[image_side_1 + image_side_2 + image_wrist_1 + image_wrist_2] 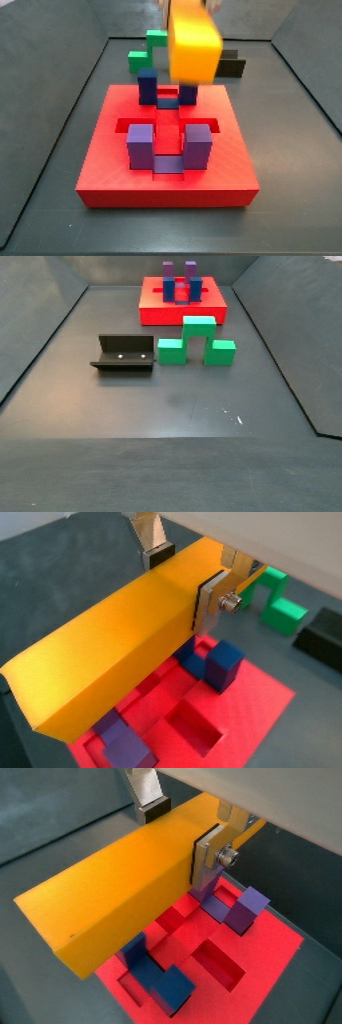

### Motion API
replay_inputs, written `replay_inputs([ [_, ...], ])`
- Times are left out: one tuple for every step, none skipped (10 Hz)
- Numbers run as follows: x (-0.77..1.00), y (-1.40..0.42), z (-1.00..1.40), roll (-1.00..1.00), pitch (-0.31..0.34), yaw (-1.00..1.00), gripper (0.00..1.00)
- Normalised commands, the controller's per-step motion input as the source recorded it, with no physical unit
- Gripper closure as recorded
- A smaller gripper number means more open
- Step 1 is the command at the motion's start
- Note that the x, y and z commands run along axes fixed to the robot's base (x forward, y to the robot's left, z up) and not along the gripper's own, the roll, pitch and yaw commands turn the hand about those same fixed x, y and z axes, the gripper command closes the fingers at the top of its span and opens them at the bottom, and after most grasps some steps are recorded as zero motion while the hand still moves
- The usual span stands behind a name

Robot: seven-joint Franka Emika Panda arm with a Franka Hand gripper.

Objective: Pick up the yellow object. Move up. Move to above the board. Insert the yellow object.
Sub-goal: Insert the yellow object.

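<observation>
Yellow object (114, 642) | clamped in tool (187, 567) | above board (254, 707) | slots hold blue-purple blocks (140, 148)

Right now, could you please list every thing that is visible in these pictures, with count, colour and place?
yellow object: one, yellow-orange bar, held in the air above the board, clamped between the fingers.
board: one, red slab with slots, on the floor at the far end in a side view.
upright blocks: blue-purple; four show in a side view, standing on the board.
green stepped block: one, green, on the floor in front of the board, next to the fixture.
fixture: one, dark bracket, on the floor beside the green block.
gripper: one, above the board; silver fingers with dark pads, shut on the bar.
</observation>
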Motion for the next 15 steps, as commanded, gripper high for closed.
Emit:
replay_inputs([
  [-0.22,-0.03,-0.62,-0.06,-0.139,0.14,1.0],
  [0.03,0.0,0.0,0.0,0.0,0.0,1.0],
  [0.0,-0.16,-0.93,0.13,-0.067,0.02,1.0],
  [-0.07,-0.24,-1.0,0.13,-0.013,0.01,1.0],
  [-0.13,-0.29,-1.0,0.11,-0.007,0.02,1.0],
  [-0.06,-0.39,-1.0,0.05,-0.026,0.03,1.0],
  [0.0,-0.29,-0.92,0.0,-0.073,0.02,1.0],
  [-0.05,0.0,0.0,0.0,-0.051,0.0,1.0],
  [-0.12,0.0,-0.13,0.0,-0.1,0.0,1.0],
  [-0.12,0.24,-0.31,0.0,-0.027,-0.05,1.0],
  [0.0,0.33,-0.21,-0.07,0.0,-0.09,1.0],
  [0.14,0.35,-0.18,-0.13,0.0,-0.06,1.0],
  [0.04,0.17,-0.16,-0.14,0.0,-0.11,1.0],
  [0.07,0.04,0.0,-0.01,0.036,-0.02,1.0],
  [0.0,0.0,-0.08,0.0,0.0,0.0,1.0],
])
